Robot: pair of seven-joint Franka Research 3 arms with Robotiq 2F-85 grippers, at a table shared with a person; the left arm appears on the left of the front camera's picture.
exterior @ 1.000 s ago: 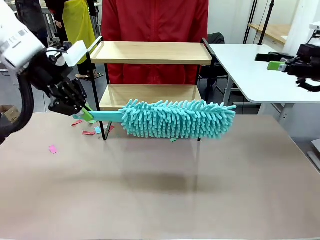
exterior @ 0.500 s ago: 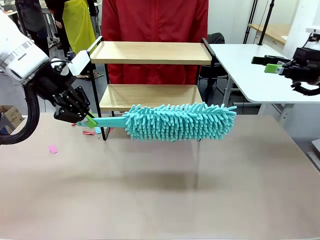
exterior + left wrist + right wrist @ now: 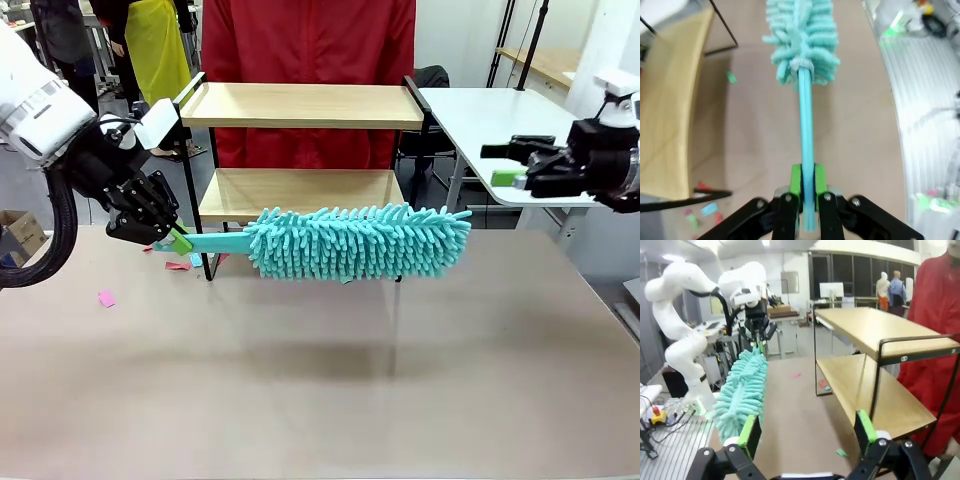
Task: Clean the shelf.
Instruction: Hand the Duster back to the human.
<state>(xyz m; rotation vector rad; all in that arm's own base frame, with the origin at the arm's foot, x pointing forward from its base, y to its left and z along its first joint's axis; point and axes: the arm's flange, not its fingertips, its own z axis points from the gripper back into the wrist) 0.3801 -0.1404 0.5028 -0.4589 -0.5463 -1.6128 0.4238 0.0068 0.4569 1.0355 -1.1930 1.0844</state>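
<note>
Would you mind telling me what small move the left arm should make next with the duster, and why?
Probably none yet: hold it still while the right gripper comes in to grasp the head. The left tool grips the duster by its handle, but the head hangs over the table in front of the lower board, touching neither tier.

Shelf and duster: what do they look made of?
Shelf: light boards with a matte wood-grain look, wood or laminate, on a thin black frame, likely painted metal. Duster: teal chenille-like fringe, probably microfibre, on a smooth teal handle that looks plastic, clamped in the left gripper.
</note>
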